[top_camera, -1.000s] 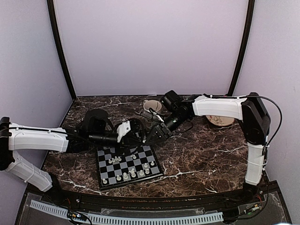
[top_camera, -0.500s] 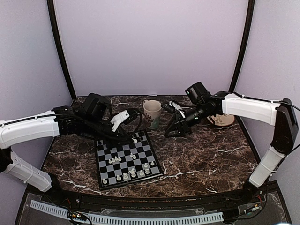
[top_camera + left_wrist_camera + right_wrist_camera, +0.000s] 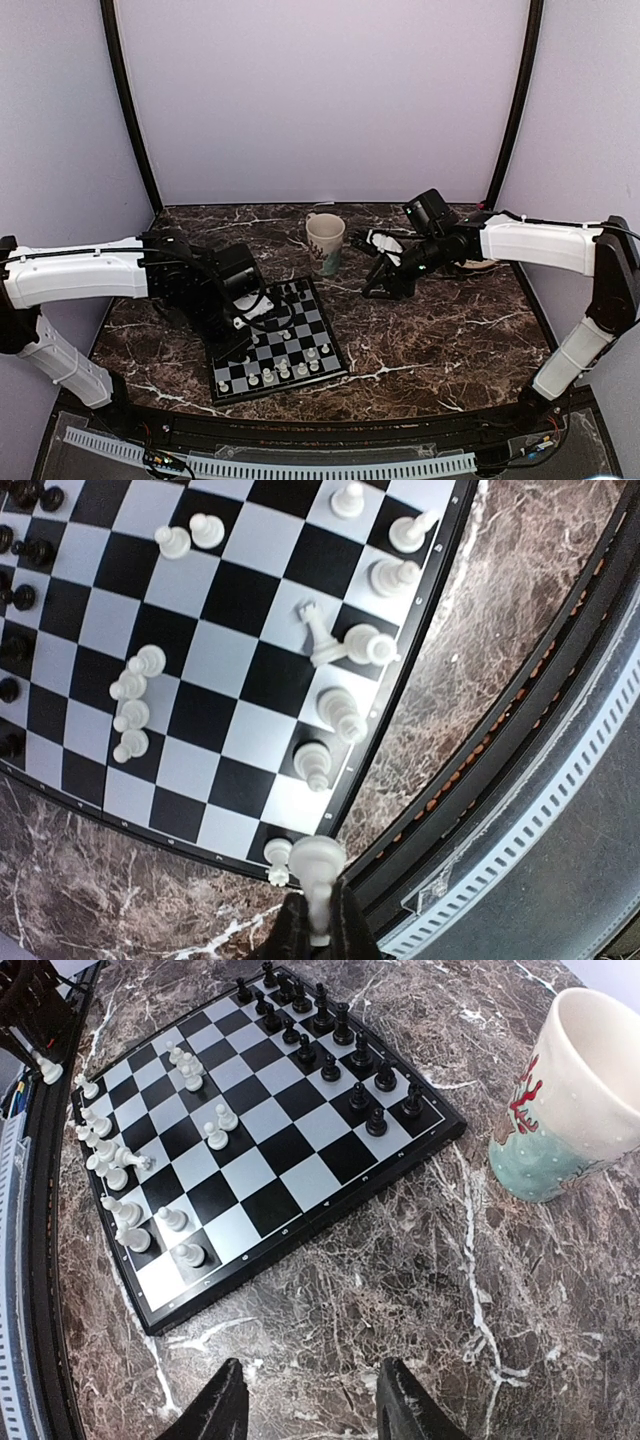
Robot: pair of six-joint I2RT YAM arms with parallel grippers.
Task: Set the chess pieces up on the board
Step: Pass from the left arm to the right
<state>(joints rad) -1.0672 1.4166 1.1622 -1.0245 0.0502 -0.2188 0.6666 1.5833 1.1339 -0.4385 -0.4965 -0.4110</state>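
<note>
Left tool point(image 3: 318, 925) pinches a white piece point(image 3: 318, 865) lengthwise along its fingers point(image 3: 288, 935), broad end outward; right tool point(image 3: 311, 1385) spread.

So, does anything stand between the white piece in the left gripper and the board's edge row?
Nothing visible blocks the way down. But the left gripper hangs its held white piece right beside a small white piece standing near the corner of the board.

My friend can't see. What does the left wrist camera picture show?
The left gripper pinches a white piece by a corner of the board. More white pieces stand along one edge, one tipped over, and black pieces line the opposite edge.
</note>
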